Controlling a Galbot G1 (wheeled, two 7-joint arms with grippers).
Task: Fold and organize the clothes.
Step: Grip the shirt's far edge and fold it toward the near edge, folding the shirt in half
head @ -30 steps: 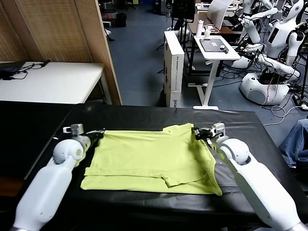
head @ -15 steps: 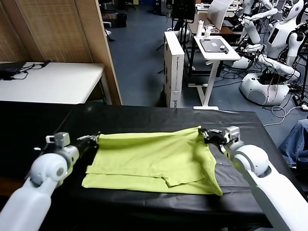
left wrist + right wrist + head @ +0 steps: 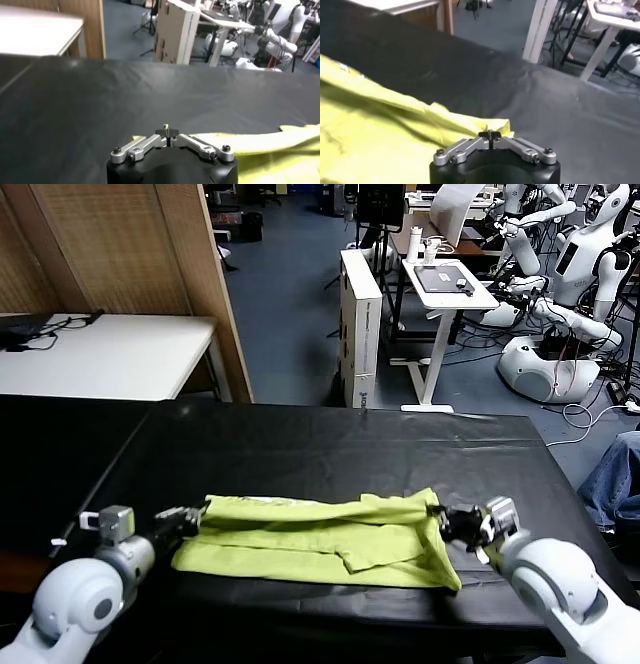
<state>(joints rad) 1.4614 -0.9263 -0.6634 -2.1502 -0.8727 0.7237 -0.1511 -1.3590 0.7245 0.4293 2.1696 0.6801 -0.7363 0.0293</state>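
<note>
The T-shirt (image 3: 315,539) lies as a long folded band across lower centre of head view, on the black table (image 3: 330,444); its far edge is doubled over toward the near hem, prob. halving the shirt lengthwise. Left gripper (image 3: 190,518) is at the band's left end, lower left, jaws closed on the folded corner and carrying it through the air toward the near hem. Right gripper (image 3: 447,522) is at the right end, lower right; its jaws still grip the corner there.

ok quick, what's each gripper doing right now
Left gripper: shut on the lime yellow-green thin fabric T-shirt, at its left edge.
Right gripper: at the right edge; shut on the T-shirt too.
</note>
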